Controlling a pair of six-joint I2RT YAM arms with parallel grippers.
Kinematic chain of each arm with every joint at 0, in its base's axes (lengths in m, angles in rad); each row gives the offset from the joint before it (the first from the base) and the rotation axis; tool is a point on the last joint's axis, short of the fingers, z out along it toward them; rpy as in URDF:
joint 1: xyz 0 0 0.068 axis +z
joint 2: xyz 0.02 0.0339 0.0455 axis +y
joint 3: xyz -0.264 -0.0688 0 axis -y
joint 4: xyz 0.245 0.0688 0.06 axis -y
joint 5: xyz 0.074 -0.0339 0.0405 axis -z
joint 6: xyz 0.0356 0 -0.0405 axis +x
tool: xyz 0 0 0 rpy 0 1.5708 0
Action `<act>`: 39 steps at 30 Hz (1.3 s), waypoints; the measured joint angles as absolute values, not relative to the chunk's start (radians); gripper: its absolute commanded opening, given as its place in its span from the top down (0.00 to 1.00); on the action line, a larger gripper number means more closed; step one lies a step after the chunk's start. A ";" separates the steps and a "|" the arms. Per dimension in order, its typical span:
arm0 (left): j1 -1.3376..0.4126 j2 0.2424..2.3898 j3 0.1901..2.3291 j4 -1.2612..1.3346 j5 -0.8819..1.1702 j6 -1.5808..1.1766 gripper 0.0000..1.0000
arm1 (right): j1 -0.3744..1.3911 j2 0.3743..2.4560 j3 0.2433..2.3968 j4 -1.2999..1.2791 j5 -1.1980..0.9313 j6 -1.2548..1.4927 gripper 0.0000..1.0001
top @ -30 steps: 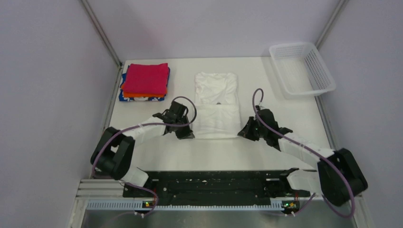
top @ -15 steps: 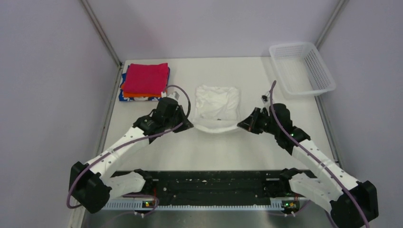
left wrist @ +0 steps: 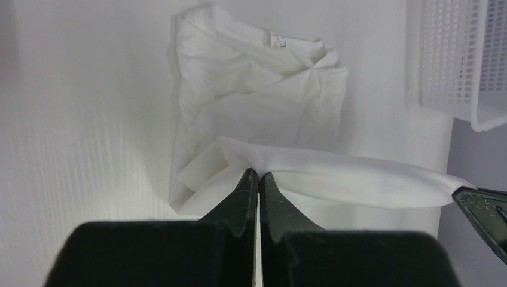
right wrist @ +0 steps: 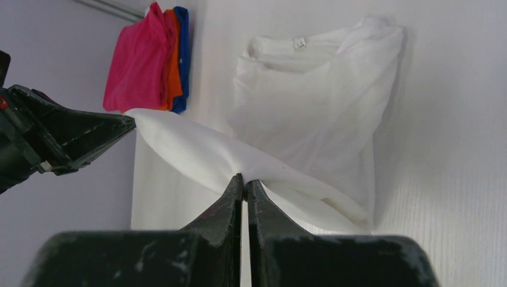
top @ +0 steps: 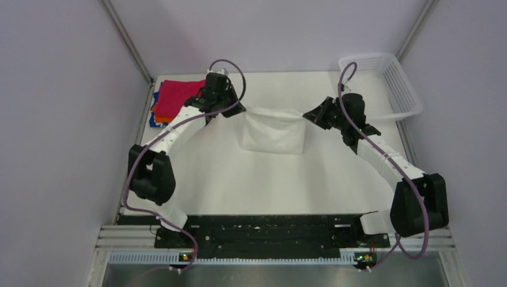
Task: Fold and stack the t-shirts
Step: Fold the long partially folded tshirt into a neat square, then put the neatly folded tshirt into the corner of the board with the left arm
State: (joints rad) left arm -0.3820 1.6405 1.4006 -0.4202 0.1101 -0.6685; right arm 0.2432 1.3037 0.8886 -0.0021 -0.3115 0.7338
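Note:
A white t-shirt (top: 274, 133) lies folded over at the middle back of the table, its far edge lifted and stretched between both grippers. My left gripper (top: 239, 111) is shut on that edge's left corner, and the cloth (left wrist: 311, 170) bunches at its tips (left wrist: 257, 174). My right gripper (top: 308, 113) is shut on the right corner, with the white t-shirt (right wrist: 311, 113) hanging from its tips (right wrist: 244, 179). A stack of folded t-shirts (top: 179, 98), magenta-red over orange and blue, sits at the back left, partly behind the left arm; the same stack (right wrist: 152, 57) shows in the right wrist view.
A white plastic mesh basket (top: 382, 84) stands at the back right corner, and its wall (left wrist: 460, 60) also shows in the left wrist view. Grey walls close in the table on the left, right and back.
Both grippers have carried the near hem away from the arm bases and over the shirt toward the back, folding it in half. The arms have stretched out far across the table.

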 measured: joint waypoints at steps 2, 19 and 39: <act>-0.362 1.713 1.465 -0.423 0.126 -0.656 1.00 | 0.225 1.371 0.934 0.023 -0.322 0.732 1.00; -0.285 2.337 2.042 -0.496 0.183 -0.625 0.36 | 0.142 2.040 1.289 0.224 -0.370 0.737 0.34; -0.292 2.244 1.784 -0.481 0.247 -0.563 0.27 | 0.128 1.561 0.907 0.208 -0.315 0.662 0.01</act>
